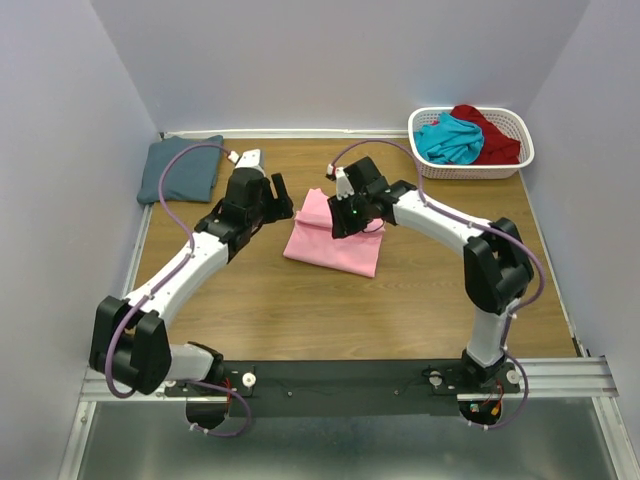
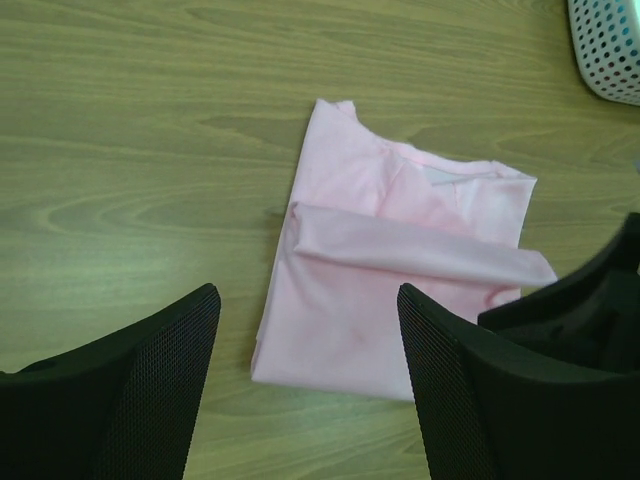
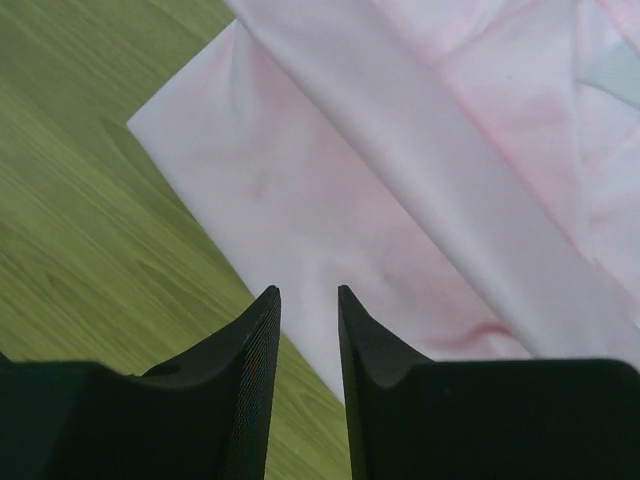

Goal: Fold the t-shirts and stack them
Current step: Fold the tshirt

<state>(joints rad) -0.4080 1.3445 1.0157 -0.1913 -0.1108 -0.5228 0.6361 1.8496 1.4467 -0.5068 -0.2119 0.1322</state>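
Two arms lean in over the bench [image 1: 300, 320], and between them lies the light pink t-shirt [image 1: 335, 245], flat on the wood at the middle of the surface. It's partly folded. The left wrist view shows a long band of cloth laid across its body, with the neckline on the far side.

The left fingers [image 2: 170, 370] are spread wide and released, with nothing caught between them. They hang just off the shirt's left edge. The right fingers [image 3: 250, 360] stand only a narrow gap apart and are empty too, with no cloth pinched. They sit above the pink fabric near the edge where it meets bare wood. Whether they brush the cloth, I can't tell.

Over in the far left corner a slate blue-grey t-shirt [image 1: 180, 168] lies folded. In the far right corner sits the white slotted basket [image 1: 470, 170], with a teal t-shirt [image 1: 448, 140] and a dark red t-shirt [image 1: 492, 138] bundled together inside it, well apart from the pink one.
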